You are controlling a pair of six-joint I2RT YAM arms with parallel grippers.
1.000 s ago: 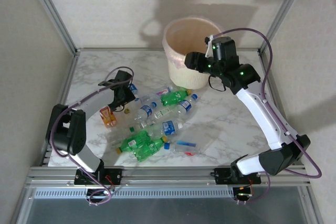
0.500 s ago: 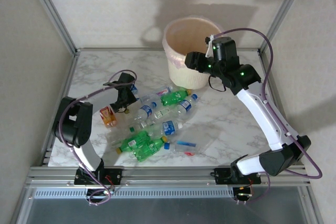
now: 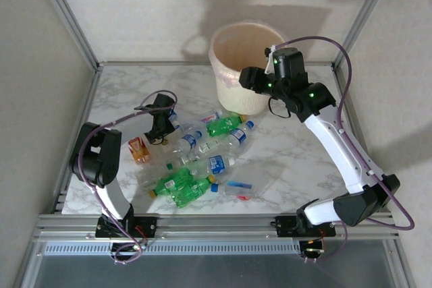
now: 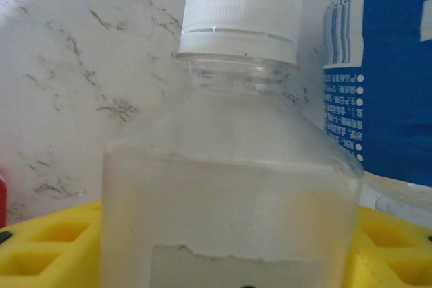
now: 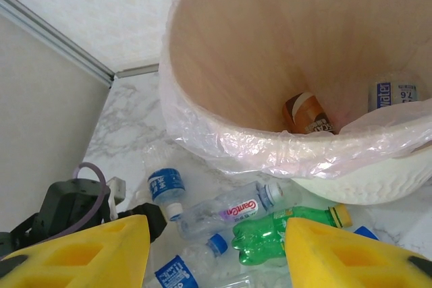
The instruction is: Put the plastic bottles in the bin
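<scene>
My left gripper (image 4: 229, 251) is shut on a clear bottle (image 4: 229, 166) with a white cap (image 4: 241, 15); its yellow pads (image 4: 47, 247) press both sides. A blue-labelled bottle (image 4: 385, 85) lies just to its right. In the top view the left gripper (image 3: 162, 125) sits low at the left end of the pile of plastic bottles: green ones (image 3: 225, 125) (image 3: 181, 180), clear blue-labelled ones (image 3: 217, 164), and an orange-labelled one (image 3: 139, 150). My right gripper (image 3: 253, 77) (image 5: 216, 254) hangs open and empty beside the bin (image 3: 236, 96) (image 5: 223, 143). A brown-labelled bottle (image 5: 309, 114) and a clear one (image 5: 391, 92) lie inside the bin.
A clear bottle with red and blue print (image 3: 237, 187) lies at the near side of the pile. Metal frame posts (image 3: 67, 15) and walls close in the marble table (image 3: 297, 160) at the back and both sides. The right arm's purple cable (image 3: 341, 99) loops out to the right.
The left arm shifted slightly right and its jaws closed onto the clear white-capped bottle. The right arm stays by the bin, almost unmoved.
</scene>
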